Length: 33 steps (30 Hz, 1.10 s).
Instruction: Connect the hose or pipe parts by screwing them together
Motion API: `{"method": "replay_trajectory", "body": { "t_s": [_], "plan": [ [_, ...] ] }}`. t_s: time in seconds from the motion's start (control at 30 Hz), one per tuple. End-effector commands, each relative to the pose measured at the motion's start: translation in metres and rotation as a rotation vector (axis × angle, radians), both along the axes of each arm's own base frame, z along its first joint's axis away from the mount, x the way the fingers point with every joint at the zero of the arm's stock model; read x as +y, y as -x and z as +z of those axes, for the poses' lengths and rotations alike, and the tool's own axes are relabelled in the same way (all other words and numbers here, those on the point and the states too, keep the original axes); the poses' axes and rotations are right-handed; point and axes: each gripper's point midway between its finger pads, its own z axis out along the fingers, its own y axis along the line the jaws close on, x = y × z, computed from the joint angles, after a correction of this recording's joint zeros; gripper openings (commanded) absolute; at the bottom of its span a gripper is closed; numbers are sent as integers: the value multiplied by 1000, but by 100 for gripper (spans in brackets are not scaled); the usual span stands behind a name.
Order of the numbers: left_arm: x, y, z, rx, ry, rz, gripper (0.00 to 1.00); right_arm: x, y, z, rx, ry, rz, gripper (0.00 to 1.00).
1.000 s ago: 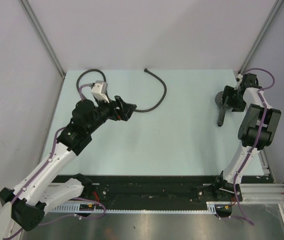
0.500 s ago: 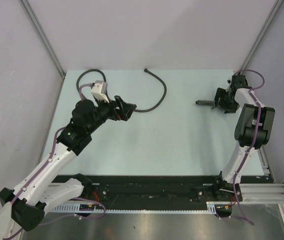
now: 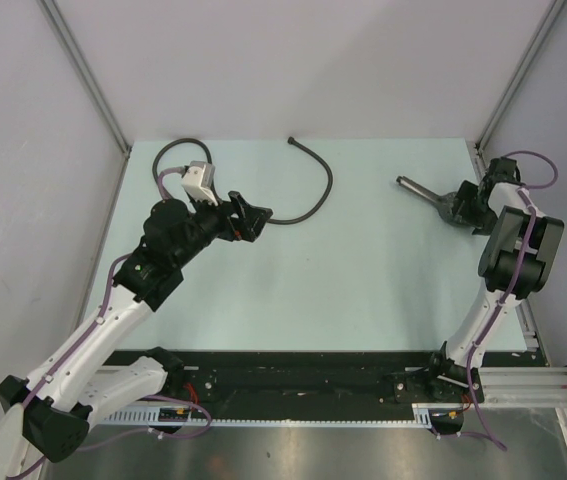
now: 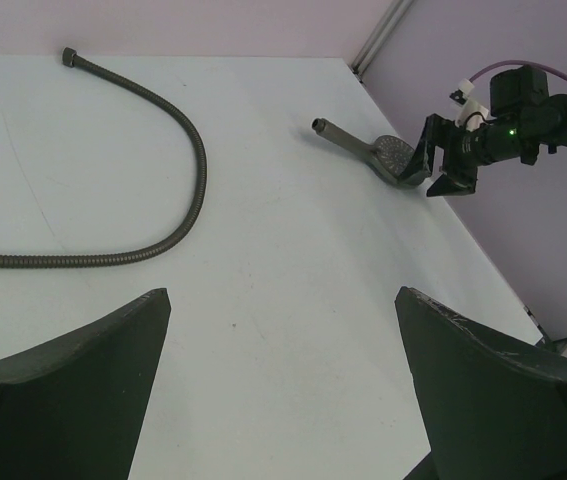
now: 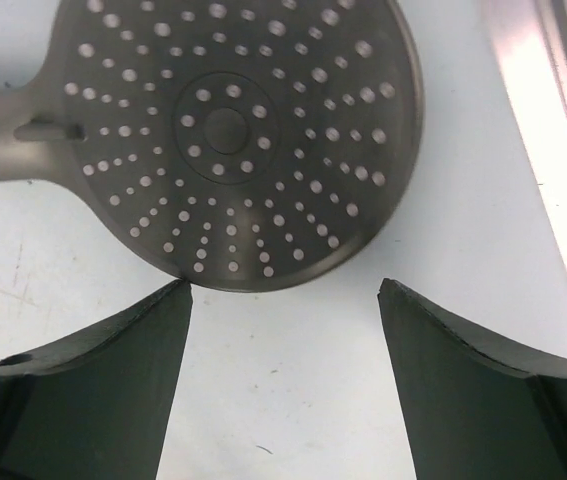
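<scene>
Since earlier frame we note shower head [image 5: 228,130] swung round, handle now pointing far-left; right gripper [image 5: 283,285] followed. Right gripper spread, holding nothing, fingertips at head rim. Left gripper [image 4: 283,292] spread, empty. Hose [image 4: 201,170] lies on table [image 3: 363,290], well apart from head. We judge nothing joined; grasping, alignment and threading remain.

Soft even overhead light, bright pale bench [image 3: 363,290], faint diffuse shadows, shower head [image 5: 228,130] crisp close up with a dull sheen, slight wide-angle stretch at wrist-view edges
</scene>
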Motion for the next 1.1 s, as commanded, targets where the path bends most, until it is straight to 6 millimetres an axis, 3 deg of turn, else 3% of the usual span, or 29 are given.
{"method": "replay_trajectory", "body": {
  "t_s": [0.0, 0.3, 0.47, 0.7, 0.97, 1.07],
  "plan": [
    [2, -2, 10, -29, 28, 15, 100, -18, -13, 17, -80, 29, -45, 81],
    [0, -3, 9, -25, 27, 7, 100, -23, -17, 32, -125, 40, -90, 82],
    [-1, -3, 8, -21, 25, 3, 100, -16, -15, 42, -132, 10, -166, 90],
    [-1, -4, 6, -17, 22, 6, 100, 9, -13, 45, -114, -32, -239, 87],
    [0, -3, 10, -27, 28, 7, 100, 44, -20, 49, -119, -62, -185, 84],
    [0, -1, 12, -31, 31, 0, 100, 48, -18, 47, -104, -50, -191, 84]
  ]
}}
